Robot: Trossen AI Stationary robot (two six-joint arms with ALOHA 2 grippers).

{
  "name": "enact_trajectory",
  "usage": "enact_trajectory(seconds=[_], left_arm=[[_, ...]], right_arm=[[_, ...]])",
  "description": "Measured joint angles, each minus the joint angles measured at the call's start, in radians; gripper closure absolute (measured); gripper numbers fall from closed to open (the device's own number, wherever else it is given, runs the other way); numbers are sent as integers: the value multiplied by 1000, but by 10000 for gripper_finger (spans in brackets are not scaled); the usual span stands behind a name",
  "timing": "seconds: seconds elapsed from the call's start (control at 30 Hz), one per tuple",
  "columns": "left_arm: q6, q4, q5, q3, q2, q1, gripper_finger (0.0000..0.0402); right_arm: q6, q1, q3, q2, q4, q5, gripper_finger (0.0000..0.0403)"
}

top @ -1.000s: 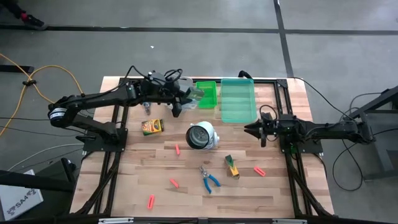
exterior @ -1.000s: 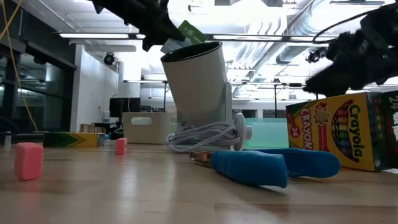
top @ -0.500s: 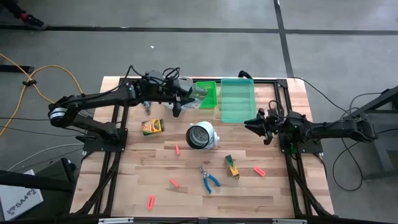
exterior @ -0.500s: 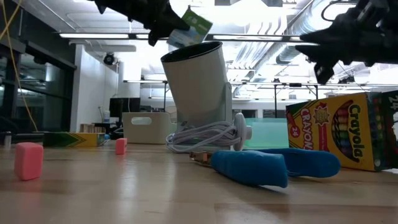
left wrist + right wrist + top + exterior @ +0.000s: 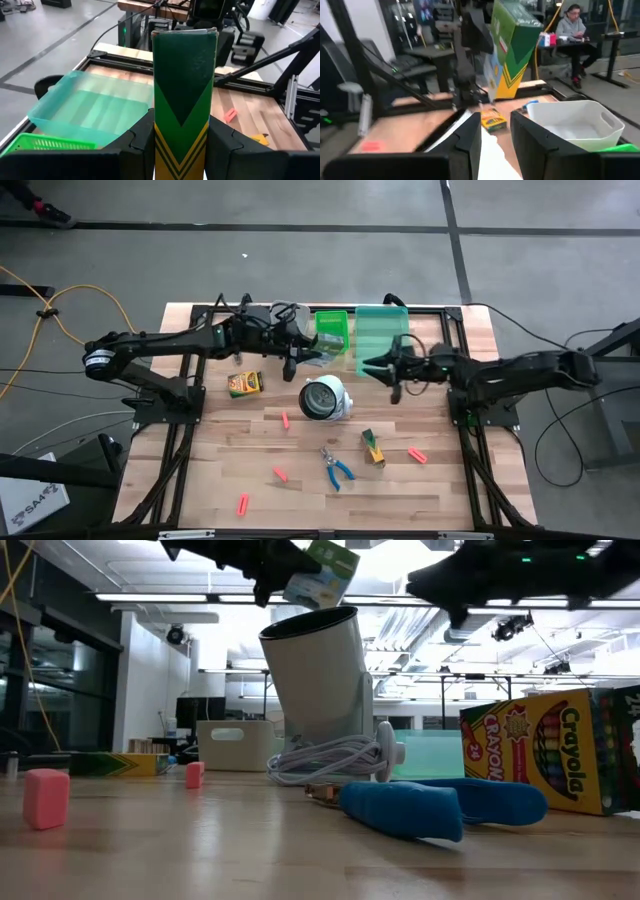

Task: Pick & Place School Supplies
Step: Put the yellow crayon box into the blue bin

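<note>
The left gripper [image 5: 310, 347] holds a green-and-yellow crayon box [image 5: 322, 343] clamped between its two fingers, lifted off the bench [image 5: 300, 490] near its far edge, just by the green bin [image 5: 333, 330] and close to the teal bin [image 5: 383, 340]; in the left wrist view the held box [image 5: 184, 95] stands upright between the dark fingers [image 5: 142, 140], and in the low view it [image 5: 322, 572] hangs tilted above the round white object [image 5: 318, 690]. The right gripper [image 5: 372, 366] reaches in from the right edge over the near part of the teal bin, facing the held box with a gap between them; its fingers [image 5: 470, 135] stand slightly apart with nothing between them. Still on the bench: a second crayon box [image 5: 244, 384] toward the left edge, a third [image 5: 373, 448] nearer the front and right of centre, blue-handled pliers [image 5: 336, 465] beside it, and red-pink stubs scattered about, one [image 5: 285, 420] near the white object [image 5: 325, 398], one [image 5: 417, 453] toward the right, two [image 5: 280, 474] [image 5: 243, 503] nearer the front edge. In the right wrist view a white bin [image 5: 575, 122] sits close by, and a person [image 5: 572, 25] sits at a desk in the room beyond.
</note>
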Motion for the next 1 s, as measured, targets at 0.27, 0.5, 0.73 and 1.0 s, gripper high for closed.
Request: enact_trajectory(seconds=[0.27,0.5,0.73,1.0], left_arm=[[-1,7,4,0,-1,0,293],[-1,16,14,0,-1,0,293],[5,54,29,0,-1,-29,293],[8,107,31,0,-1,-60,293]], right_arm=[[-98,0,154,176,-2,29,245],[-117,-3,212,214,3,27,207],[-106,-38,212,214,33,-37,195],[-102,-39,212,214,91,-94,194]])
